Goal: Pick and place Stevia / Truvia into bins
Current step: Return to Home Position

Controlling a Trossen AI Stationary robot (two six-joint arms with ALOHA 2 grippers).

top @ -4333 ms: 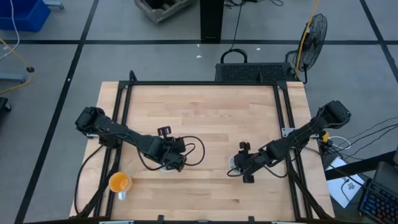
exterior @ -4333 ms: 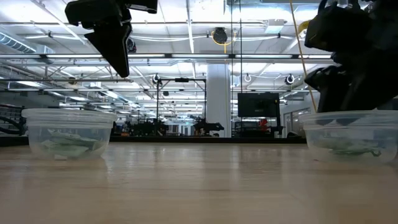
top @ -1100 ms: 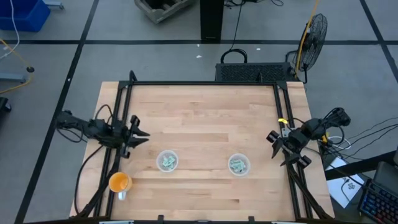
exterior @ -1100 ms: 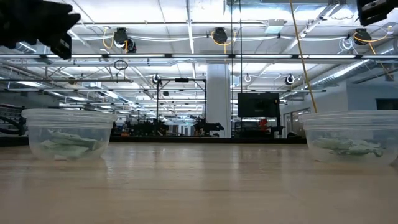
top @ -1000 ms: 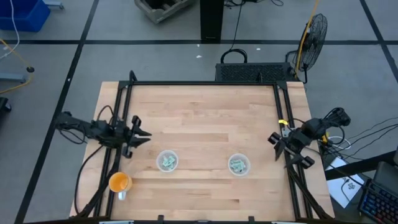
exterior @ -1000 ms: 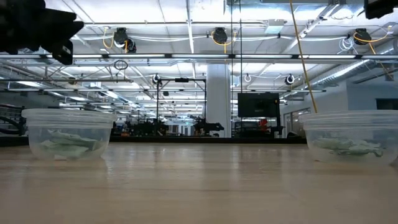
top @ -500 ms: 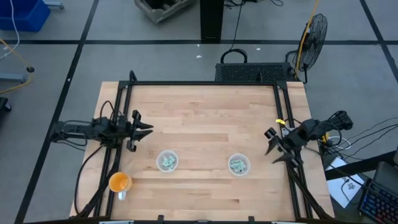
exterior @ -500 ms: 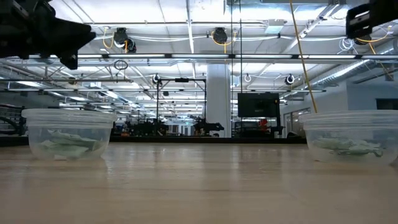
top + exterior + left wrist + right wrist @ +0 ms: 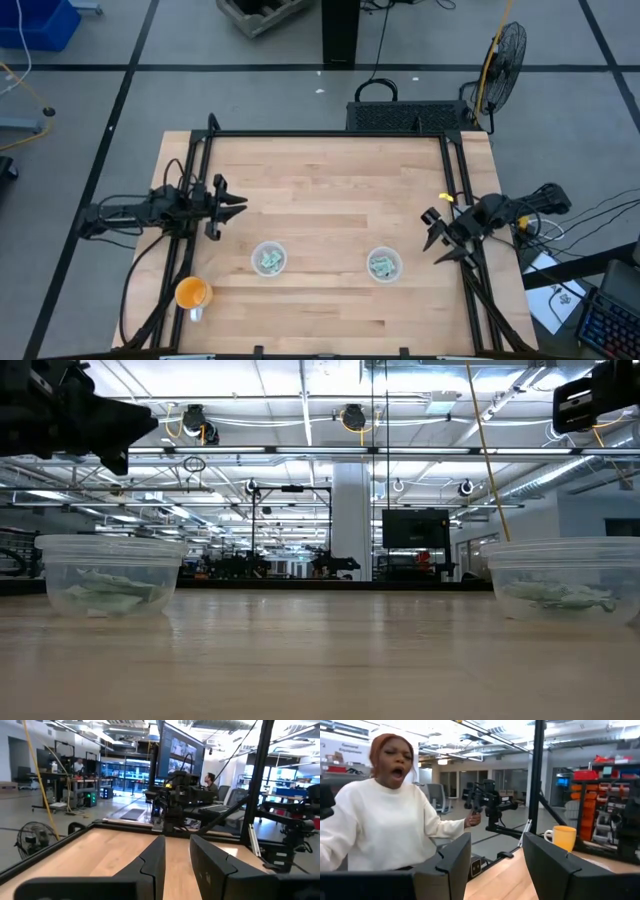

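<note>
Two clear cups stand on the wooden table: the left cup [image 9: 268, 258] [image 9: 108, 574] and the right cup [image 9: 383, 264] [image 9: 566, 580]. Pale green and white packets lie inside each [image 9: 106, 592] [image 9: 560, 596]; I see none loose on the table. My left gripper [image 9: 236, 206] [image 9: 176, 865] is open, raised near the table's left edge, up and left of the left cup. My right gripper [image 9: 431, 232] [image 9: 497, 862] is open, raised near the right edge, beside the right cup. Both point level toward the table's middle.
An orange cup [image 9: 192, 293] [image 9: 563, 837] stands at the near left corner. A black frame [image 9: 325, 133] runs along the table's far and side edges. A person in a white top [image 9: 385, 825] stands beyond the near side. Bare wood [image 9: 325, 190] lies between the arms.
My left gripper has moved a little toward the far edge and toward the table's left edge. My right gripper has moved right, away from the table's middle, with only a part still in the low view's upper corner. Both cups and their packets have stayed still.
</note>
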